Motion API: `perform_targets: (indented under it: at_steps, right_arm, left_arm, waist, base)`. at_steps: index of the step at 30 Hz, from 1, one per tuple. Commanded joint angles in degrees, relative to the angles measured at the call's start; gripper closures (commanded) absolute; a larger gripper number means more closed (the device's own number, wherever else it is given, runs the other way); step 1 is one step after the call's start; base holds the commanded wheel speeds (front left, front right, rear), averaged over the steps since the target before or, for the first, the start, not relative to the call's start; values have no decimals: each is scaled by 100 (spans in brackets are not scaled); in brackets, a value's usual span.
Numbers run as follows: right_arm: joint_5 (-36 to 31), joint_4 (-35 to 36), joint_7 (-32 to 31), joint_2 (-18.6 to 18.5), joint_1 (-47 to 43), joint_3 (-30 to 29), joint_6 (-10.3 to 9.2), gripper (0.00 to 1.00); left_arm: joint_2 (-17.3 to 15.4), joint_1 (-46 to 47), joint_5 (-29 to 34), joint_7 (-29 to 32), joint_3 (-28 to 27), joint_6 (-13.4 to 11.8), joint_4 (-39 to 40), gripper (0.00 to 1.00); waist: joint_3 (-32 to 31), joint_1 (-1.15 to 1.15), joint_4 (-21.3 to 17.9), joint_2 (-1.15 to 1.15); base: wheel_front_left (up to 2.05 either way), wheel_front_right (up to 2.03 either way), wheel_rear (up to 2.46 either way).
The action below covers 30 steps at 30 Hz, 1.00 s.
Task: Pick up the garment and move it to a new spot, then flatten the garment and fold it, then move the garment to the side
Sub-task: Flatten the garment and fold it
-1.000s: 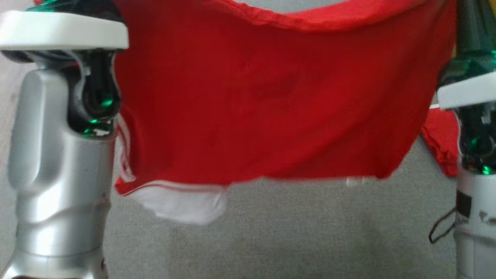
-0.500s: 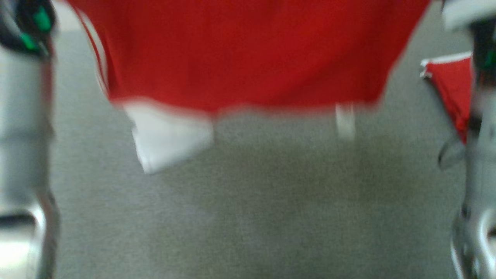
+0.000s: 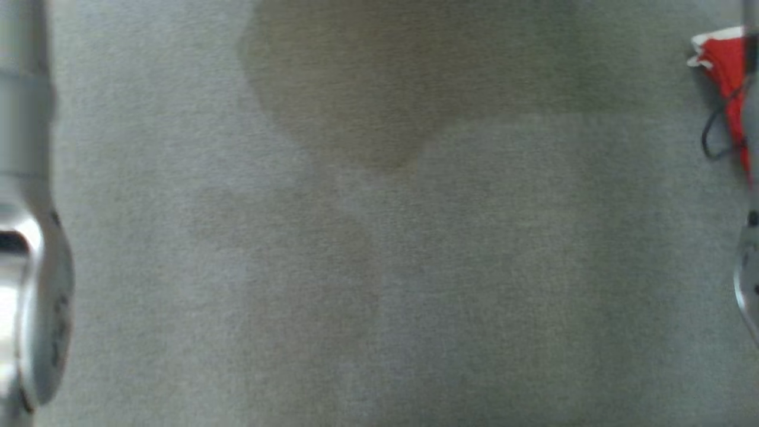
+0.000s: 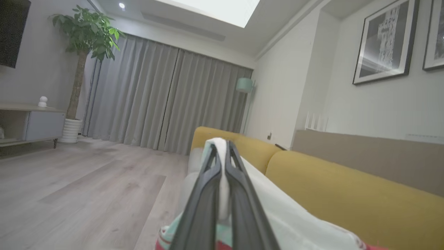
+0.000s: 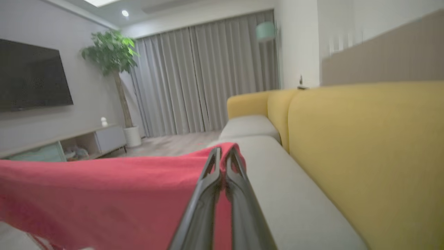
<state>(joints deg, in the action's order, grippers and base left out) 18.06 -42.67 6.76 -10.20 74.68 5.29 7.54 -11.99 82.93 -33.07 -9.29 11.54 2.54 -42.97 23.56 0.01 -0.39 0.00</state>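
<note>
A second ago the garment (image 5: 104, 194) hung across the head view as a wide red sheet between my two arms. Now that view gives me the grey sofa seat (image 3: 379, 267), a broad shadow (image 3: 356, 83) near its top edge, and one red corner with white trim (image 3: 724, 59) tucked against the right forearm (image 3: 748, 279). The left forearm (image 3: 32, 267) sits differently in frame too, so the arms have moved along and come down somewhat (whether the head has tipped too, I cannot tell from here).

The grip itself looks sound. The left end effector (image 4: 222, 147) is pinched tight on a white fold of the garment, with cloth bulging between the fingers. The right end effector (image 5: 224, 151) is clamped just as narrowly on a red edge, and the fabric runs away from it to the left in a slightly sagging span. Both wrist views look out across the room, with the yellow sofa back (image 5: 364, 156) alongside.

So the garment is in the air, stretched between the two grips above the seat and not resting on it. My judgement is that the pick-up is done and the carry to a new spot is under way, while laying down, flattening and folding are all ahead. The shadow hints at roughly where it would land.
</note>
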Motion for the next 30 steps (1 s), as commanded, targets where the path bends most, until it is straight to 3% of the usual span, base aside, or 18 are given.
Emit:
perform_targets:
  at_steps: [1,9,16,23,30]
  right_arm:
    - [8,-50,60,-9,-95,79,-5,100]
    - [291,-1263,-326,-389,-1269,825,-5,100]
    - [975,-1447,-1297,-762,-2256,1811,-5,100]
    - [1777,-938,-1889,-1311,-2962,2535,-5,100]
    - [2561,-247,-2440,-1765,-3630,3115,-5,100]
  left_arm:
    - [-232,-46,58,-92,25,82,1,100]
    - [-127,-1615,176,-246,642,410,-824,100]
    - [-345,-3091,40,249,1724,491,-624,100]
    - [-1180,-4201,-584,1085,2837,493,584,100]
    - [-1963,-5078,-1214,1886,3241,494,1765,100]
  waist:
    - [-9,-1,90,0]
    - [-321,-1,341,0]
    - [-869,-1,503,0]
    - [-1399,-1,545,0]
    - [-1906,-1,539,0]
  base:
    - [0,0,0]
    - [0,0,0]
    - [0,0,0]
    - [0,0,0]
    - [0,0,0]
